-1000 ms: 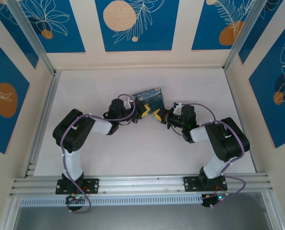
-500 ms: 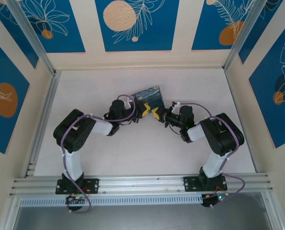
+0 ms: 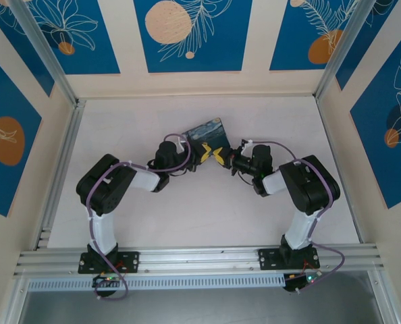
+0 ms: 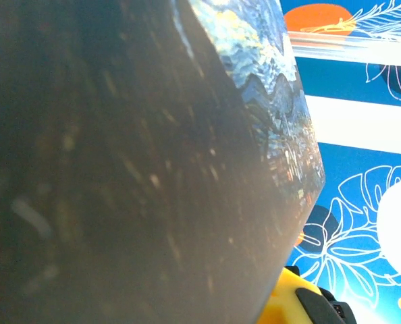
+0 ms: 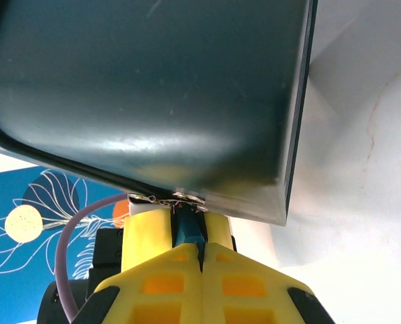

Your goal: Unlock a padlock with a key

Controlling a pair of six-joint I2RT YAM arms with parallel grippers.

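The box (image 3: 207,133) carried a painted starry-night print of blue and yellow swirls, and the wall panels (image 3: 187,34) showed white leaf outlines and orange discs on blue. The box was held up over the back middle of the pale table (image 3: 207,209), well apart from the aluminium rail (image 3: 59,169) on the left. The left gripper (image 3: 207,154) and right gripper (image 3: 222,158) met tip to tip at the box's near edge, both closed narrow. In the right wrist view its yellow fingers (image 5: 167,283) pressed together, and the padlock (image 5: 188,231) sat just ahead between yellow tips, under the box's dark edge. Whose tips they were could not be told.
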